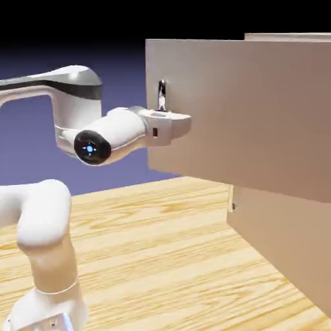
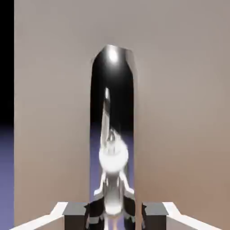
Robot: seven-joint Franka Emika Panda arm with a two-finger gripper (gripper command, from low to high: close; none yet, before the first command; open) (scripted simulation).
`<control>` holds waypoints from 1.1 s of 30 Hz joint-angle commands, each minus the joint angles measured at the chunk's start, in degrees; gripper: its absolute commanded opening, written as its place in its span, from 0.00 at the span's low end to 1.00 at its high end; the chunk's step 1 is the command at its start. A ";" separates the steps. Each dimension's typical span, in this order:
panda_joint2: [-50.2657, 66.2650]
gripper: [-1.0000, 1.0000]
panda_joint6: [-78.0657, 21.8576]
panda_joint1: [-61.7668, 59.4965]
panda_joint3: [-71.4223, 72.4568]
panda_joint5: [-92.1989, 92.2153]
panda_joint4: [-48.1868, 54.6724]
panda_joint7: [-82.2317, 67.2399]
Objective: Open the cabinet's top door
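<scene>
The beige cabinet (image 1: 288,37) stands at the right of the exterior view. Its top door (image 1: 252,123) has swung out from the cabinet's front, and its free edge points toward the arm. A slim silver handle (image 1: 161,95) rises near that edge. My gripper (image 1: 172,124) is at the handle's lower part, shut on it. In the hand view the shiny handle (image 2: 112,90) fills the middle against the door panel (image 2: 179,112). Its base sits between my grey fingertips (image 2: 155,210), where the gripper (image 2: 114,211) closes on it.
The lower door (image 1: 291,252) lies flush with the cabinet, with its own small handle (image 1: 233,207) at its left edge. The wooden table (image 1: 161,258) spreads below the arm and the swung-out door. The robot's base (image 1: 45,304) stands at the lower left.
</scene>
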 commanded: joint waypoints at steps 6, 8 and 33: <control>1.55 0.00 -10.97 -1.64 -12.47 -12.42 3.44 0.73; 2.82 0.00 -14.73 -1.42 -16.62 -16.22 5.42 0.65; 15.09 0.00 -56.96 35.51 -59.18 -43.55 53.32 2.32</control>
